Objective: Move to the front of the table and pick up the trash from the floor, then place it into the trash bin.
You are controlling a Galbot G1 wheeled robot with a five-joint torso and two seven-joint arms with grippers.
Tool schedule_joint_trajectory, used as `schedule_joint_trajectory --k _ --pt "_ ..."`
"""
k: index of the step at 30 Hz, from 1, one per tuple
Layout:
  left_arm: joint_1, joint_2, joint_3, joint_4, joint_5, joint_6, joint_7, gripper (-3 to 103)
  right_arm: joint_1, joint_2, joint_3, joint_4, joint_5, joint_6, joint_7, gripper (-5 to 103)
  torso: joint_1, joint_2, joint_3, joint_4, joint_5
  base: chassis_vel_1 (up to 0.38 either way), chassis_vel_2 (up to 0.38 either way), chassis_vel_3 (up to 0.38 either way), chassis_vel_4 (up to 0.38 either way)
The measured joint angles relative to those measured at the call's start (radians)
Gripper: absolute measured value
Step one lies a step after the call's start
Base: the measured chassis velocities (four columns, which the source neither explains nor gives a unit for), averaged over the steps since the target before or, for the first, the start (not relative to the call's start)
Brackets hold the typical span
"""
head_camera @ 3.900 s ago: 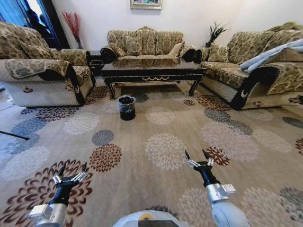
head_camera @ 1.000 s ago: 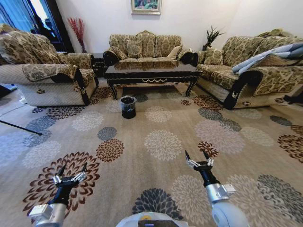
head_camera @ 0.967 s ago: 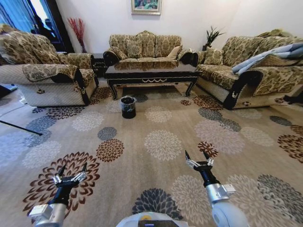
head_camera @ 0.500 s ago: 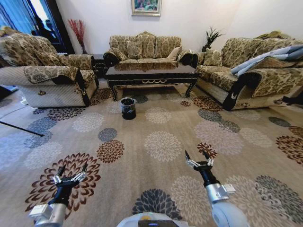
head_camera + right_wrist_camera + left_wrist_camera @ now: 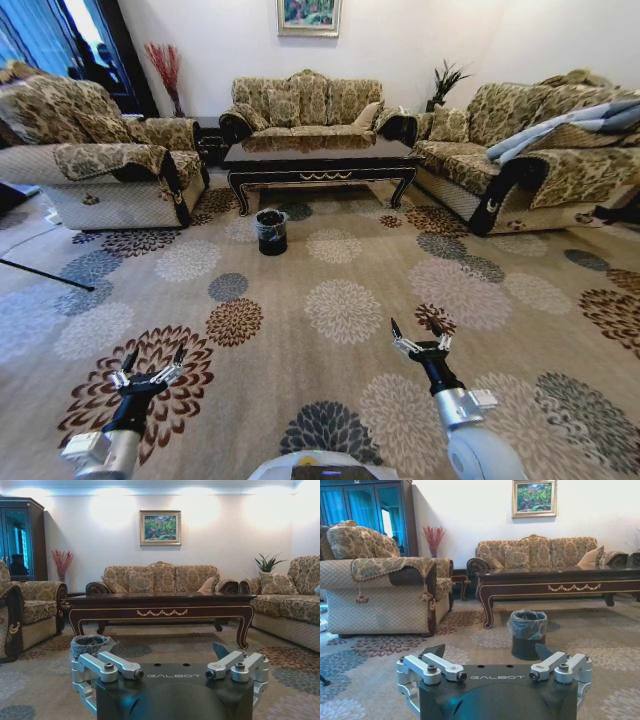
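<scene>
Head view: the table (image 5: pixel 318 157) is seen at 12 o'clock, well ahead across the floor (image 5: pixel 340 310). The trash bin (image 5: pixel 270 230) is stood on the carpet just in front of the table's left end, at about 11 o'clock. The left gripper (image 5: pixel 150 362) and right gripper (image 5: pixel 419 334) are held low over the carpet, fingers spread apart, nothing gripped. No trash can be made out.

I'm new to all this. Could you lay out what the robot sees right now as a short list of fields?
Place: living room, flowered floor, sofas around.
Table: long dark table at the far side, in front of the middle sofa.
Trash bin: black bin with a plastic liner, on the floor before the table's left end.
Left pincer: left pincer open, held low, empty.
Right pincer: right pincer open, held low, empty.
Trash: none that I can make out.
</scene>
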Motion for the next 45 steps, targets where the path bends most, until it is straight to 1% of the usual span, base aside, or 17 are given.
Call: schedule_joint_trajectory --k 6,8,16,19,45 --pt "0.0 0.0 0.0 0.0 0.0 0.0 0.0 100 0.0 0.0 0.0 0.0 0.0 0.0 0.0 100 0.005 0.02 0.015 0.0 0.0 0.0 0.0 0.0 0.0" --pt "0.0 0.0 0.0 0.0 0.0 0.0 0.0 100 0.0 0.0 0.0 0.0 0.0 0.0 0.0 100 0.01 0.033 0.023 0.0 0.0 0.0 0.0 0.0 0.0" --pt "0.0 0.0 0.0 0.0 0.0 0.0 0.0 100 0.0 0.0 0.0 0.0 0.0 0.0 0.0 100 0.02 0.061 0.041 0.0 0.0 0.0 0.0 0.0 0.0" --pt "0.0 0.0 0.0 0.0 0.0 0.0 0.0 100 0.0 0.0 0.0 0.0 0.0 0.0 0.0 100 0.026 0.078 0.051 0.0 0.0 0.0 0.0 0.0 0.0" --pt "0.0 0.0 0.0 0.0 0.0 0.0 0.0 100 0.0 0.0 0.0 0.0 0.0 0.0 0.0 100 0.064 0.18 0.116 0.0 0.0 0.0 0.0 0.0 0.0"
